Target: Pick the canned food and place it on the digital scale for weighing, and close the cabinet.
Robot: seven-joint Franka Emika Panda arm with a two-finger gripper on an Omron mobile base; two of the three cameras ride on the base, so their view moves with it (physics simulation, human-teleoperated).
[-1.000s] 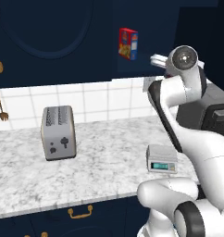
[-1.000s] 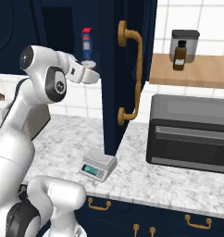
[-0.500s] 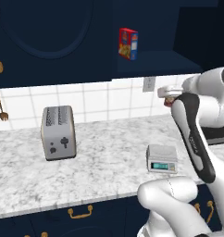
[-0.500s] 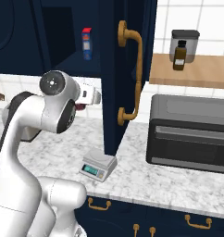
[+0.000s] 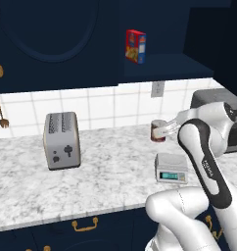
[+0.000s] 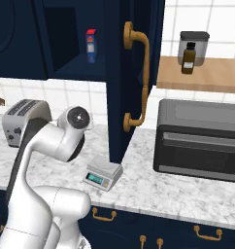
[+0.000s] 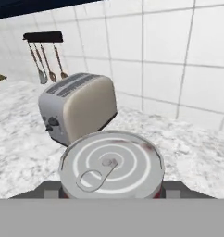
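The end effector point(image 5: 164, 130) grips the can point(image 5: 158, 131) upright; the scale point(image 5: 171, 167) sits on the worktop point(image 5: 106, 181) below, toward five o'clock.

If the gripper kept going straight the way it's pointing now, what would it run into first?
The gripper is already shut on the canned food. Beyond the can, the toaster looks first in line, though depth is unclear.

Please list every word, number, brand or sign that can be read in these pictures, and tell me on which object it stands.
No text can be read.
Digital scale: teal display, digits too small.
Red-blue-yellow box in the cabinet: print blurred.
Canned food: bare lid with pull tab; label in the left base view unreadable.
Toaster: dark knobs, no lettering.
Dark bottle: no legible label.
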